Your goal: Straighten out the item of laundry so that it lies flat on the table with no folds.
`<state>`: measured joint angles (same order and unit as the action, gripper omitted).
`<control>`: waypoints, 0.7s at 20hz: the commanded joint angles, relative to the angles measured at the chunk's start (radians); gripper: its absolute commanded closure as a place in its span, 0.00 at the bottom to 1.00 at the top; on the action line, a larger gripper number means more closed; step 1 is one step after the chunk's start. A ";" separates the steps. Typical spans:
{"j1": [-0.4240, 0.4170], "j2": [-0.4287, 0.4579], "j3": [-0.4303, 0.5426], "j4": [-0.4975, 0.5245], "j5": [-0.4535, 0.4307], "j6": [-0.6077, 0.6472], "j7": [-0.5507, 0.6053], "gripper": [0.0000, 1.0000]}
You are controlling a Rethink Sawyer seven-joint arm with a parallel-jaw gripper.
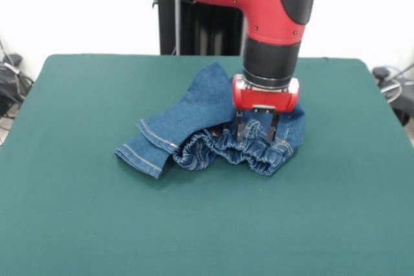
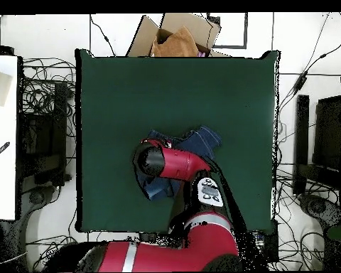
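The small blue denim jeans [image 1: 194, 111] lie crumpled near the middle of the green table [image 1: 84, 198]. The legs are folded over, with the hems [image 1: 145, 147] at the front left and the gathered elastic waistband [image 1: 252, 153] bunched along the front. My gripper [image 1: 257, 135] hangs straight down from the red arm, its two fingers spread and their tips down on the waistband. In the overhead view the arm covers most of the jeans [image 2: 202, 139]; the gripper itself is hidden there.
A cardboard box [image 2: 175, 35] with brown cloth sits beyond the table's far edge in the overhead view. Cables and equipment [image 2: 42, 114] lie on the floor around both sides. The robot's pedestal [image 1: 194, 30] stands behind the table.
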<state>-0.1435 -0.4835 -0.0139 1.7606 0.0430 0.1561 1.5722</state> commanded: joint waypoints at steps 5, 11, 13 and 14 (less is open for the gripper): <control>-0.079 0.197 0.051 -0.049 -0.031 -0.184 0.162 0.00; -0.101 0.214 0.073 -0.044 -0.034 -0.205 0.151 0.00; -0.090 0.212 0.061 -0.042 -0.033 -0.214 0.161 0.00; -0.073 0.206 0.045 -0.046 -0.035 -0.213 0.157 0.00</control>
<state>-0.1921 -0.4086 0.0052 1.7591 0.0338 0.0137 1.5722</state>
